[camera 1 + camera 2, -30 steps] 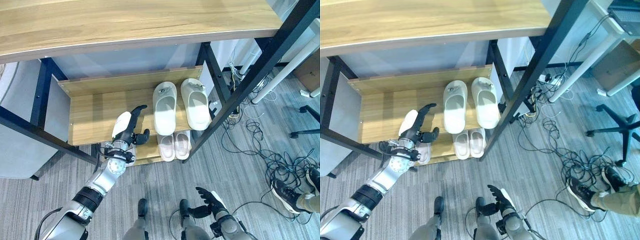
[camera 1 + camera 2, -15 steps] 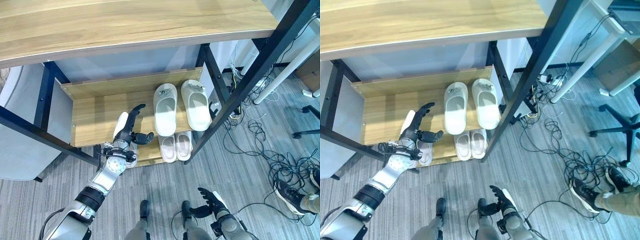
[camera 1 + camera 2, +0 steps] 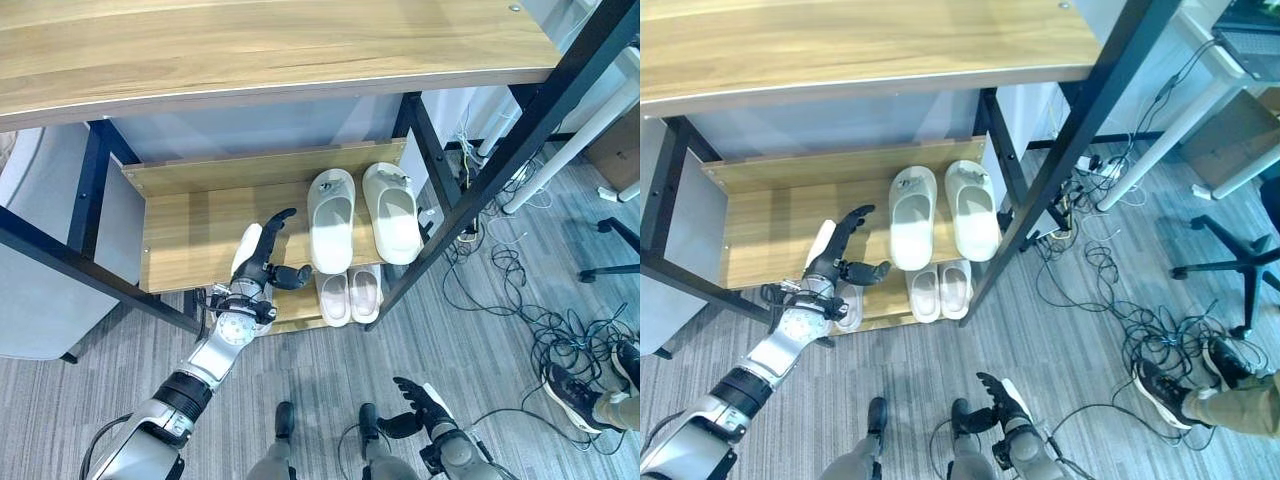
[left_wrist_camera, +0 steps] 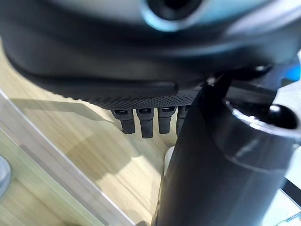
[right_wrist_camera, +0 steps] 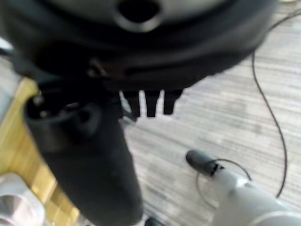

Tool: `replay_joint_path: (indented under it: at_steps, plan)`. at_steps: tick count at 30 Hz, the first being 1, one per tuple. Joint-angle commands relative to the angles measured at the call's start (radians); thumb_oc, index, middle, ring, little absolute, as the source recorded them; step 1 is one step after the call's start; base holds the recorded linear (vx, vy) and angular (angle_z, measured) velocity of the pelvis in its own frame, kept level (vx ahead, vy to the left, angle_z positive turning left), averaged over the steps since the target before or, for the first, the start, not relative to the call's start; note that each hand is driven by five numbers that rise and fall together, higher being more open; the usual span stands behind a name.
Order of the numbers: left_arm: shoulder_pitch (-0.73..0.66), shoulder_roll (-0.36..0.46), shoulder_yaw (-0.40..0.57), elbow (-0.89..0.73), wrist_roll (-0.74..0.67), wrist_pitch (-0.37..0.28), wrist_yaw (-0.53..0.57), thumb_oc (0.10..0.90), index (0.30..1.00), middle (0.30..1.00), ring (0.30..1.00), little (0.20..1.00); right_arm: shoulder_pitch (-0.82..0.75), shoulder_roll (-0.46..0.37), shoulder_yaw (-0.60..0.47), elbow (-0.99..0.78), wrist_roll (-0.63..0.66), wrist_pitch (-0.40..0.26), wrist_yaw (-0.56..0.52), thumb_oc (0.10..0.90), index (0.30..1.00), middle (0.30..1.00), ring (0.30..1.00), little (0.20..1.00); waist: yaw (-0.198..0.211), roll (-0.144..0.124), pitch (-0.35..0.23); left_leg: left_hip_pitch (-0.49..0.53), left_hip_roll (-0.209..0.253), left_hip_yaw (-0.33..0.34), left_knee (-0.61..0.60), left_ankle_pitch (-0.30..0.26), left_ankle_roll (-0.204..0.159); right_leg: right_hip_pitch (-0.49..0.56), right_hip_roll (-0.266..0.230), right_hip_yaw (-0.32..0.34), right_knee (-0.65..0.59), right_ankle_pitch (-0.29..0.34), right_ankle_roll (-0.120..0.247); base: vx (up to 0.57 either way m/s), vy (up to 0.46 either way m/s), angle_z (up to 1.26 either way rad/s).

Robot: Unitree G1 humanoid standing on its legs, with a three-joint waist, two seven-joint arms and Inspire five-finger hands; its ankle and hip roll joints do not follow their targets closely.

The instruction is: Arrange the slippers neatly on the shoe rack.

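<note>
Two large white slippers (image 3: 330, 218) (image 3: 392, 210) lie side by side on the wooden upper shelf (image 3: 190, 230) of the shoe rack, toes pointing inward. Below them a small pale pink pair (image 3: 348, 293) sits on the lower shelf. Another pale slipper (image 3: 848, 304) lies on the lower shelf, partly hidden under my left hand (image 3: 262, 255). That hand hovers open at the upper shelf's front edge, left of the white pair, thumb spread toward them, holding nothing. Its straight fingers (image 4: 146, 125) show above the wood. My right hand (image 3: 415, 400) hangs open low over the floor.
A wide wooden tabletop (image 3: 250, 40) overhangs the rack. A slanted black frame post (image 3: 500, 150) borders the rack's right side. Tangled cables (image 3: 520, 300) cover the grey floor to the right, near a person's shoe (image 3: 570, 395) and a chair base (image 3: 1230, 270).
The camera has shifted slightly. My left hand has turned a little, its thumb still toward the white slippers; the slippers and my right hand have stayed put.
</note>
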Motion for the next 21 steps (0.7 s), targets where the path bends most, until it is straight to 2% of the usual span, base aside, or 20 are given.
replay_joint_path:
  at_steps: [1, 8, 21]
  plan:
    - [-0.125, -0.067, -0.051, -0.023, -0.024, -0.055, -0.058, 0.800, 0.900, 0.900, 0.900, 0.900, -0.008, -0.029, -0.028, -0.033, -0.013, -0.038, -0.015, 0.800, 0.900, 0.900, 0.900, 0.900, -0.015, 0.034, 0.016, 0.002, -0.057, -0.021, 0.039, -0.135, 0.057, 0.020, 0.022, -0.013, 0.018, -0.133, 0.016, 0.00, 0.000, 0.00]
    - [-0.128, -0.082, -0.062, -0.040, -0.082, -0.062, -0.073, 0.800, 0.900, 0.900, 0.900, 0.900, -0.017, -0.029, -0.022, -0.027, -0.013, -0.035, -0.013, 0.800, 0.900, 0.900, 0.900, 0.900, -0.015, 0.038, 0.014, 0.009, -0.057, -0.021, 0.036, -0.136, 0.057, 0.023, 0.021, -0.016, 0.023, -0.138, 0.015, 0.00, 0.000, 0.00]
    - [-0.181, -0.104, -0.086, -0.027, -0.079, -0.062, -0.080, 0.800, 0.900, 0.900, 0.900, 0.900, -0.031, -0.025, -0.016, -0.005, -0.009, -0.034, -0.013, 0.800, 0.900, 0.900, 0.900, 0.900, -0.019, 0.047, 0.012, 0.009, -0.055, -0.019, 0.032, -0.133, 0.055, 0.019, 0.024, -0.016, 0.025, -0.141, 0.012, 0.00, 0.000, 0.00]
